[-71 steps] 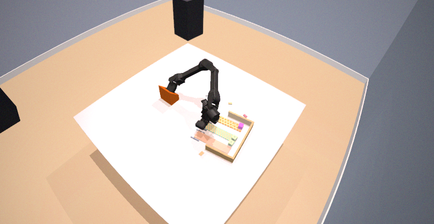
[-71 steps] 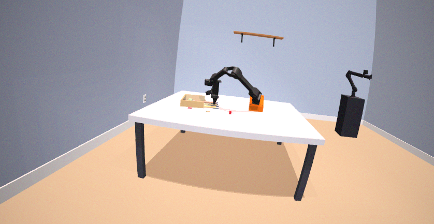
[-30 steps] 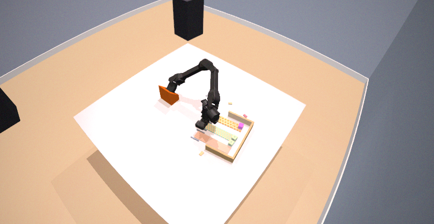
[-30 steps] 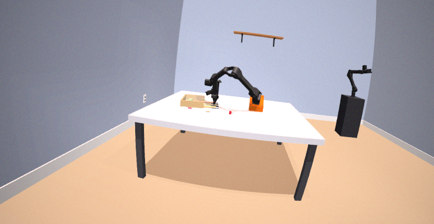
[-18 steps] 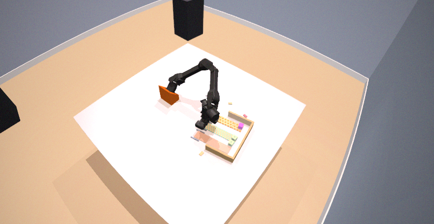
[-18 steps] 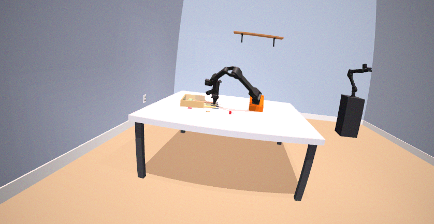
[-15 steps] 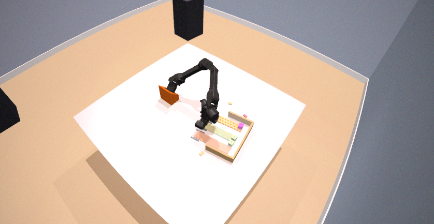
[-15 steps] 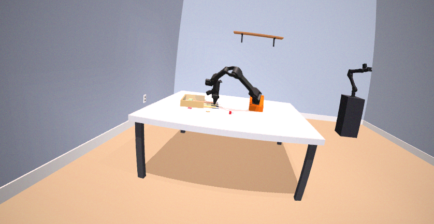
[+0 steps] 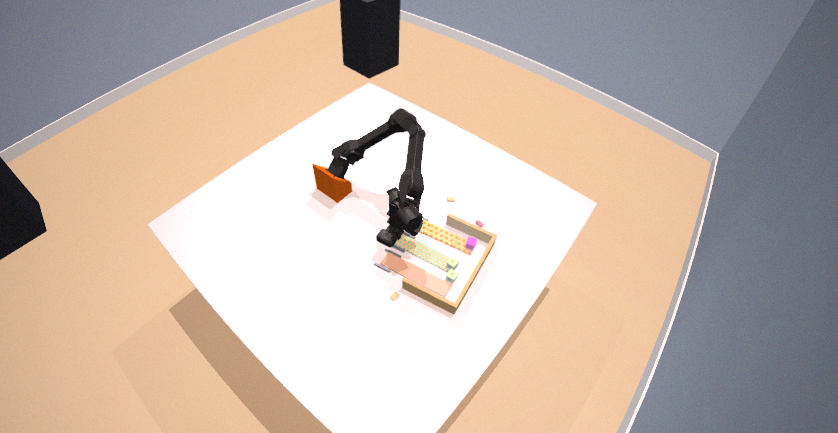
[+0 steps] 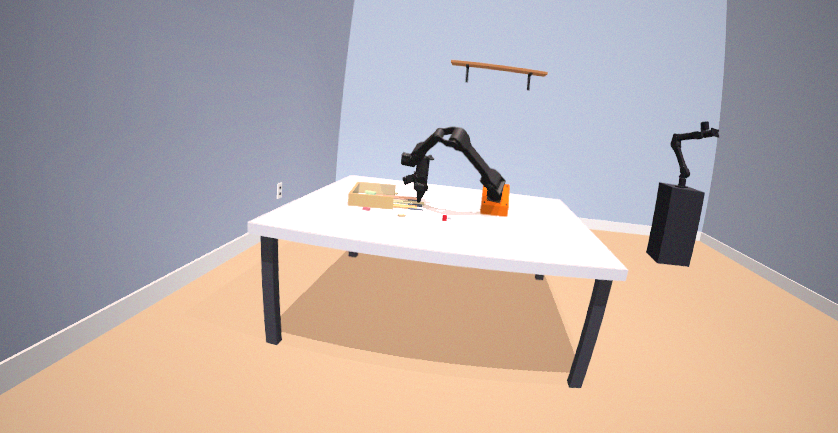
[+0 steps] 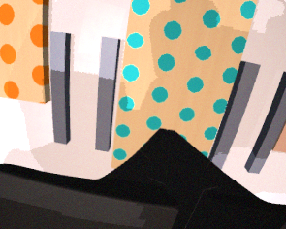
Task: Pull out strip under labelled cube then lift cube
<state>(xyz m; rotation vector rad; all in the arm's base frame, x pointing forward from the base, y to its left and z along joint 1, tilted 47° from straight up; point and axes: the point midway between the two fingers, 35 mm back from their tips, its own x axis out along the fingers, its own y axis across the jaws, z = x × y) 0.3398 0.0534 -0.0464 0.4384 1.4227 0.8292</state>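
A white worktop (image 10: 504, 242) on dark legs stood over a tan floor (image 10: 175, 371). A wooden shelf (image 10: 498, 68) hung on the pale wall, and a black pedestal (image 10: 674, 221) stood beside the worktop.

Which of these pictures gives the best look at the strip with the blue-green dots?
The wrist view: the teal-dotted strip fills the middle of the frame, every dot distinct, with the gripper's dark body below it. The top view shows its whole length running into the wooden tray, but small. In the exterior view it is only a thin sliver beside the tray, too small to make out.
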